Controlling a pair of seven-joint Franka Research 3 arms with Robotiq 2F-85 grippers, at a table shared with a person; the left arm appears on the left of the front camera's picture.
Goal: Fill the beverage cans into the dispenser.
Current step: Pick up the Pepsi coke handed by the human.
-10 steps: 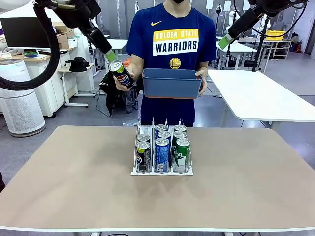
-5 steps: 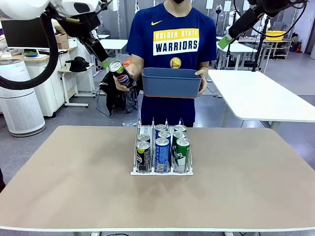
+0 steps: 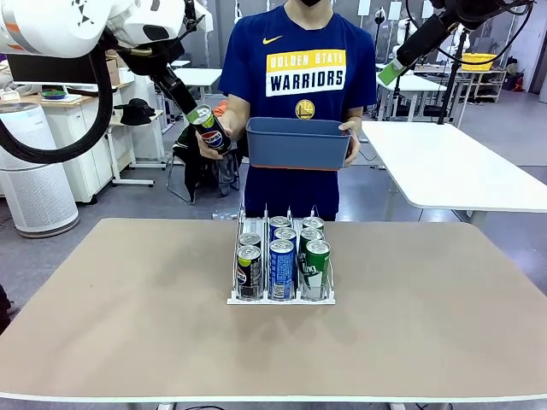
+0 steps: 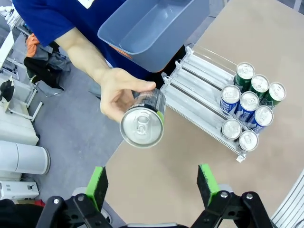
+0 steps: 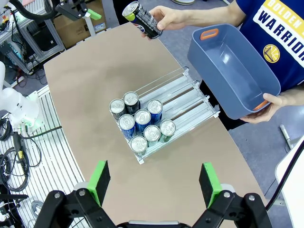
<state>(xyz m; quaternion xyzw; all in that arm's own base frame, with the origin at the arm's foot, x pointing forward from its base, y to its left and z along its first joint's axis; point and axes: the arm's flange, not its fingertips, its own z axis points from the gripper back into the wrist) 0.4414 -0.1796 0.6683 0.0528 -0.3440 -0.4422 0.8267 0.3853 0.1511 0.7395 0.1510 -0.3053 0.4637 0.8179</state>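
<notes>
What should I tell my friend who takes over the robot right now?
Left gripper: open, holding nothing, aimed at the black Pepsi can that the person's hand holds out.
Right gripper: open, holding nothing, high above the table.
The person's other hand holds the blue-grey bin.
Done: eight cans stand in the dispenser, two black, three blue, three green.
Left: take the Pepsi can and put it in the black cans' lane, which looks to have room.
</notes>
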